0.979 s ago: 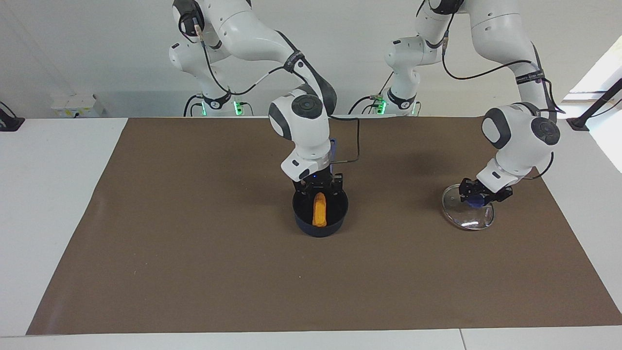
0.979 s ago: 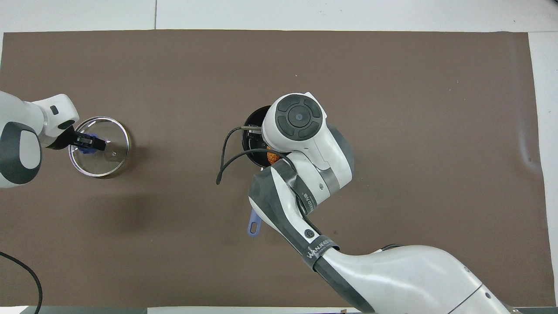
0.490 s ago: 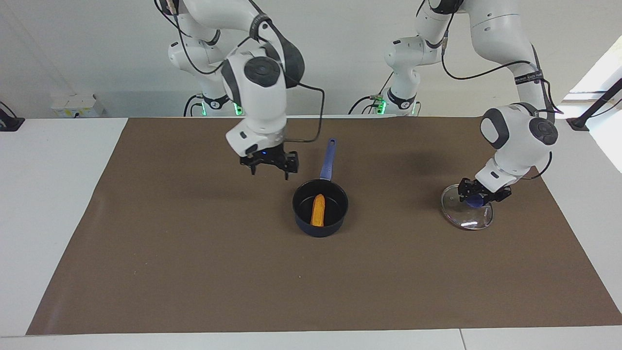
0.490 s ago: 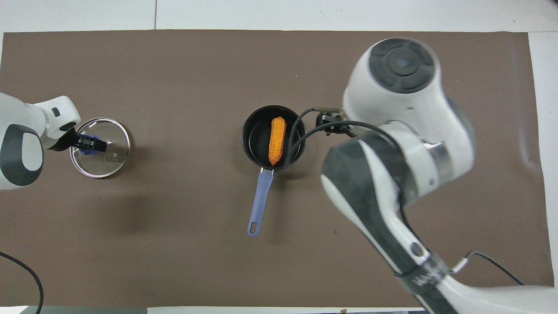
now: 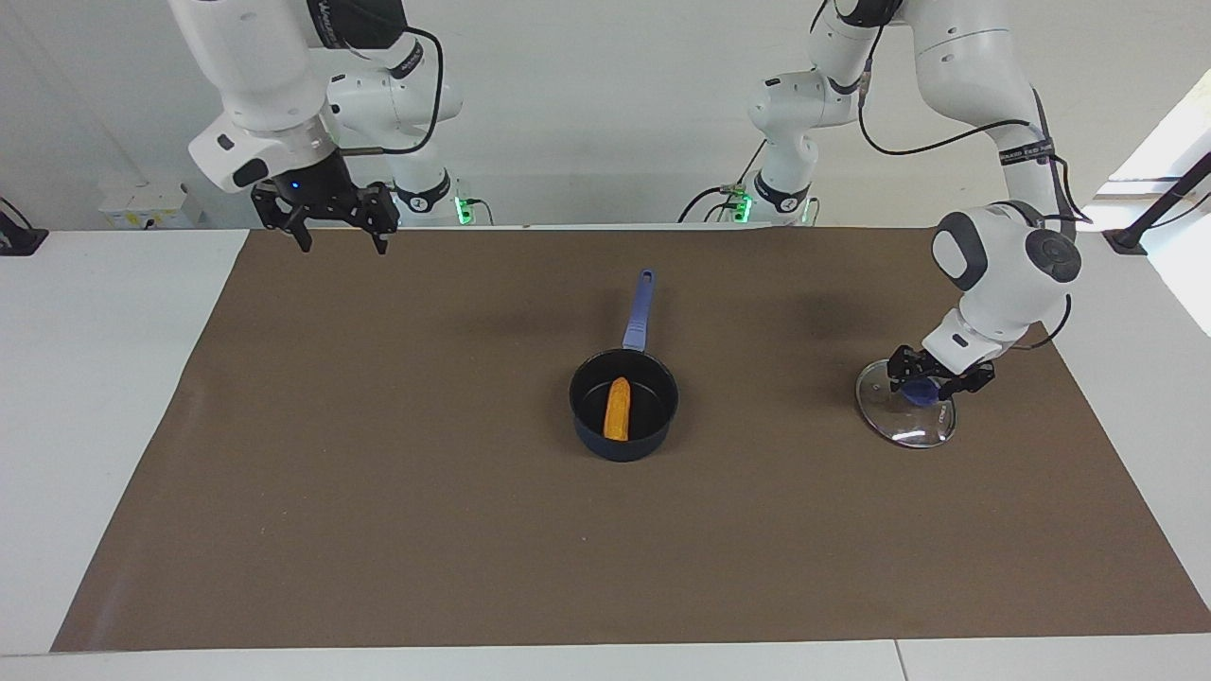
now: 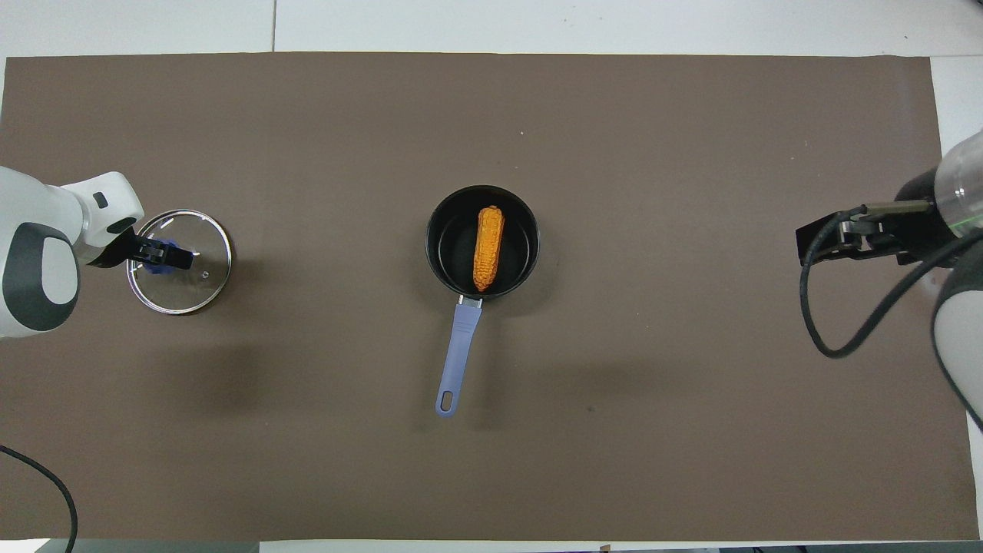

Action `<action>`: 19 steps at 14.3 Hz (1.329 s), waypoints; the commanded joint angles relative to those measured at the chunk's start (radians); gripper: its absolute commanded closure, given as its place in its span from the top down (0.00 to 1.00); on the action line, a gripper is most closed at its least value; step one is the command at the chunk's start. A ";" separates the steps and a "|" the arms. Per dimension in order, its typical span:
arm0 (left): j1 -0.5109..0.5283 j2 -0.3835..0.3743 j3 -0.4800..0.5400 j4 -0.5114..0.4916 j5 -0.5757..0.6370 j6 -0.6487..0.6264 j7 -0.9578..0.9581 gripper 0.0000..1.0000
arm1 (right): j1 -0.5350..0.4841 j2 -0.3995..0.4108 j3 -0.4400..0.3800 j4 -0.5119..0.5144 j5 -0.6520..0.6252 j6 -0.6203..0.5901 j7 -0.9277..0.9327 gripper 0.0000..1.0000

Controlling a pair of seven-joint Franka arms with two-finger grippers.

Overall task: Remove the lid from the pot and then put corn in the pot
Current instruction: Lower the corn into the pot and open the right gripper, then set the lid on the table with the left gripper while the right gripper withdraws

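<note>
The dark navy pot (image 5: 623,435) stands mid-mat, its blue handle (image 5: 639,307) pointing toward the robots. The orange-yellow corn (image 5: 617,409) lies inside it, also seen in the overhead view (image 6: 488,247) within the pot (image 6: 441,230). The glass lid (image 5: 899,421) rests on the mat toward the left arm's end. My left gripper (image 5: 932,386) is opening around its blue knob (image 6: 160,257). My right gripper (image 5: 342,244) is open and empty, raised over the mat's edge near the right arm's base; it also shows in the overhead view (image 6: 818,242).
The brown mat (image 5: 378,492) covers most of the white table (image 5: 95,426). A black cable (image 6: 54,480) hangs above the mat's corner nearest the left arm's base.
My right gripper let go of the corn in the pot, then rose and drew back toward its own base. My left gripper and the lid have shifted only slightly.
</note>
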 commanded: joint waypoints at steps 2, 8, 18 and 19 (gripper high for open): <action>0.010 -0.034 -0.006 -0.017 0.003 0.011 0.014 1.00 | -0.059 -0.035 0.006 -0.073 -0.005 0.016 -0.024 1.00; -0.018 -0.034 -0.008 0.206 0.003 -0.203 -0.030 1.00 | -0.139 0.003 0.032 -0.044 -0.001 0.042 -0.025 1.00; -0.118 -0.236 -0.022 0.391 0.013 -0.677 -0.371 1.00 | -0.157 0.023 0.026 -0.021 0.016 0.016 -0.025 1.00; -0.119 -0.253 -0.022 0.376 0.013 -0.688 -0.371 1.00 | -0.154 0.023 0.026 -0.023 0.016 0.017 -0.024 1.00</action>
